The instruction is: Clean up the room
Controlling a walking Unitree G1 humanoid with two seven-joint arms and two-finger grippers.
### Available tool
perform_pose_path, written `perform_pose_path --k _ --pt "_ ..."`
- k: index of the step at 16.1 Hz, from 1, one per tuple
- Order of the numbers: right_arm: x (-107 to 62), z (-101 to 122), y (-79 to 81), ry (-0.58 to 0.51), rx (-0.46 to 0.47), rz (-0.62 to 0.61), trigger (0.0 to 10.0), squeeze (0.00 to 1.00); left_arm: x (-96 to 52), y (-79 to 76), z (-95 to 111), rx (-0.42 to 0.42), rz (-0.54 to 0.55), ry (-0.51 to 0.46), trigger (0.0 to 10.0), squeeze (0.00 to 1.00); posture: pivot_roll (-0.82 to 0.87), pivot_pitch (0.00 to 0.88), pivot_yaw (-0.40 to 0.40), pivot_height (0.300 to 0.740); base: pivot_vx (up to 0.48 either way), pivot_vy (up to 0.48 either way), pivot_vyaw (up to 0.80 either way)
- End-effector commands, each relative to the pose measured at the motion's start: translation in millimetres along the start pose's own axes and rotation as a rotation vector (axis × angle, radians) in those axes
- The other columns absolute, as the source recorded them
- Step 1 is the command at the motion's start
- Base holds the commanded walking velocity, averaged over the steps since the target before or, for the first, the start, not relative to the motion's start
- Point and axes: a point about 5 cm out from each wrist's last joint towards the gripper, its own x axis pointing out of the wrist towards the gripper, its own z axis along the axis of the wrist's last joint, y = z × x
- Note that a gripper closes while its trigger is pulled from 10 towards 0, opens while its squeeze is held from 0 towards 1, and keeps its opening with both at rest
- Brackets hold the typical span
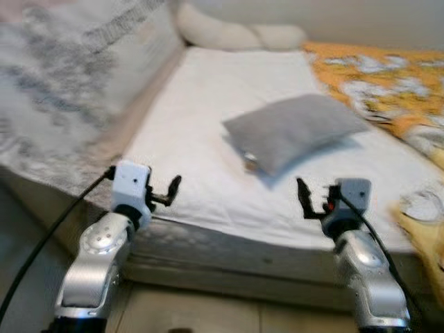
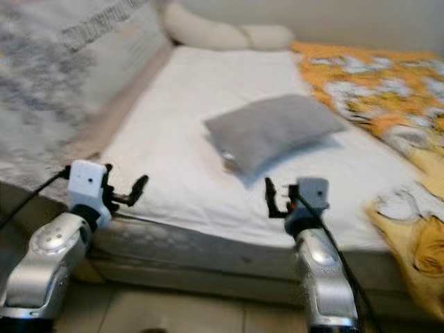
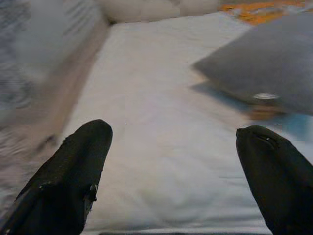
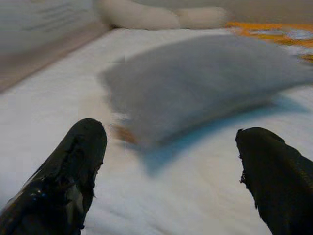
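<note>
— Closest to the lens, what do you see?

— Both silver arms, raised at the near edge of the bed [image 1: 208, 180]. Each left pincer [image 1: 173, 189] finger stands well apart from the other, holding nothing; the right pincer [image 1: 305, 201] is spread the same way, also empty.

— And on the mattress?

— One grey pillow [image 1: 291, 128] lies near the middle of the white sheet, slightly toward the right side. Some small object [image 3: 266, 100] sits touching its near corner (too blurred to identify).

— Anything else?

— An orange patterned blanket [image 1: 388, 83] is rumpled along the bed's right edge. Two cream pillows [image 1: 236, 31] rest at the far end, and a grey marbled cover [image 1: 48, 97] rises along the left side.
</note>
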Motion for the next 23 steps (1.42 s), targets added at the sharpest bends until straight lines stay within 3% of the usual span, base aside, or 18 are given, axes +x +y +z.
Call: perform_pose_path --k 1,6,13,23 --pt "-0.3 3.3 -6.5 -0.007 -0.023 -0.019 10.0 0.00 3.0 -3.3 2.6 0.001 -0.006 -0.009 10.0 0.00 0.08 0.000 0.002 0.740 0.382 0.000 0.00" --pt "1.6 5.1 -8.5 -0.023 -0.050 -0.064 10.0 0.00 3.6 -2.7 2.7 0.008 -0.006 -0.007 10.0 0.00 0.08 0.000 0.003 0.740 0.381 0.000 0.00" --pt "2.6 4.4 -8.4 -0.011 -0.058 -0.022 10.0 0.00 5.7 -4.3 3.0 0.014 -0.013 -0.008 10.0 0.00 0.08 0.000 0.003 0.740 0.379 0.000 0.00" --pt "2.5 2.7 -8.3 0.002 -0.012 -0.006 10.0 0.00 5.9 -5.7 1.6 0.023 -0.021 -0.002 10.0 0.00 0.08 0.000 0.004 0.740 0.295 0.000 0.00"
